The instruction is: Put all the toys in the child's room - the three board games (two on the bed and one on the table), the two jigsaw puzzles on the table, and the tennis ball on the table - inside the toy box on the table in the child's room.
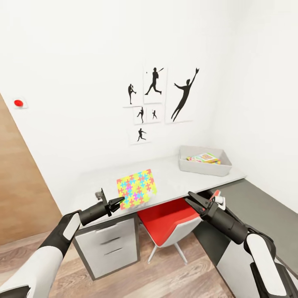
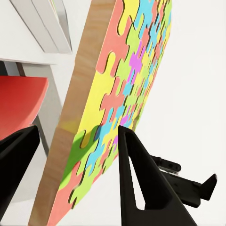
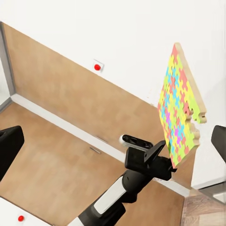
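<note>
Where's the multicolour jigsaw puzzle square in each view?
Head view: the thin multicolour jigsaw puzzle square sits lower centre, lifted over the pale grey desk, its edge in the left gripper.
Left wrist view: the puzzle runs up the middle, edge-on between the fingers.
Right wrist view: the puzzle stands on edge at right.
Shared landmark: the left gripper.

A child's bedroom or playroom in a home: white walls carry a cluster of black baseball-player silhouette pictures, and a pale counter runs along them with a drawer unit and a red chair beneath. A bright jigsaw puzzle and a grey toy box holding a colourful game sit over the counter, above a wood-plank floor.
</note>
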Motion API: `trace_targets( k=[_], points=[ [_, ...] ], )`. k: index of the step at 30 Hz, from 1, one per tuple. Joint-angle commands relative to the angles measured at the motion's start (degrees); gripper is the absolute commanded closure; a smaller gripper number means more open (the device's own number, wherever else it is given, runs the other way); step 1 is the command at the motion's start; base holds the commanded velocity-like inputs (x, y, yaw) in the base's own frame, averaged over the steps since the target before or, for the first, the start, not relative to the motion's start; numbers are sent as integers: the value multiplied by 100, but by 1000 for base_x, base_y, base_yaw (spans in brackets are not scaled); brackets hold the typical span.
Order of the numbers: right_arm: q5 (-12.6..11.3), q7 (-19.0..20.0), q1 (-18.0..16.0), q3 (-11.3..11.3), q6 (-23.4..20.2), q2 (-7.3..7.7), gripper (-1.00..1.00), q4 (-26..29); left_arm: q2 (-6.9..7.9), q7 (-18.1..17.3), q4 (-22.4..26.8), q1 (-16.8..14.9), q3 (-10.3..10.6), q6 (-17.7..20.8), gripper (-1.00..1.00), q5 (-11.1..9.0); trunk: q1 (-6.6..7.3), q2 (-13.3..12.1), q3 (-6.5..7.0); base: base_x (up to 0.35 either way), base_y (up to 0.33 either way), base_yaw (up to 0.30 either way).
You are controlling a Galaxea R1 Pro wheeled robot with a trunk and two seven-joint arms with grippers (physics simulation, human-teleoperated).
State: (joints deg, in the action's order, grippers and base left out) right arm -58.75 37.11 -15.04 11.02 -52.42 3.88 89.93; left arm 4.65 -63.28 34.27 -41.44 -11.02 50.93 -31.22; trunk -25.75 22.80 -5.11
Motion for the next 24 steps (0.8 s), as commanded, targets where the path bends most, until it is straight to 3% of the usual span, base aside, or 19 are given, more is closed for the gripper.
trace_targets(
  k=[1, 17, 24],
  points=[
    [4, 16, -7, 6, -31, -1, -100, -2, 1, -9, 0, -4, -6, 31, 100, -9, -4, 12, -5, 0, 0, -208],
    [22, 9, -7, -1, -17, -4, -100, -2, 38, -9, 0, -4, -14, 21, 100, -10, -4, 12, 104, 0, 0, -208],
    [21, 7, -7, -1, 58, -131, -100, -2, 74, -12, 0, -4, -15, 23, 100, -15, -4, 12, 152, 0, 0, -208]
  ],
)
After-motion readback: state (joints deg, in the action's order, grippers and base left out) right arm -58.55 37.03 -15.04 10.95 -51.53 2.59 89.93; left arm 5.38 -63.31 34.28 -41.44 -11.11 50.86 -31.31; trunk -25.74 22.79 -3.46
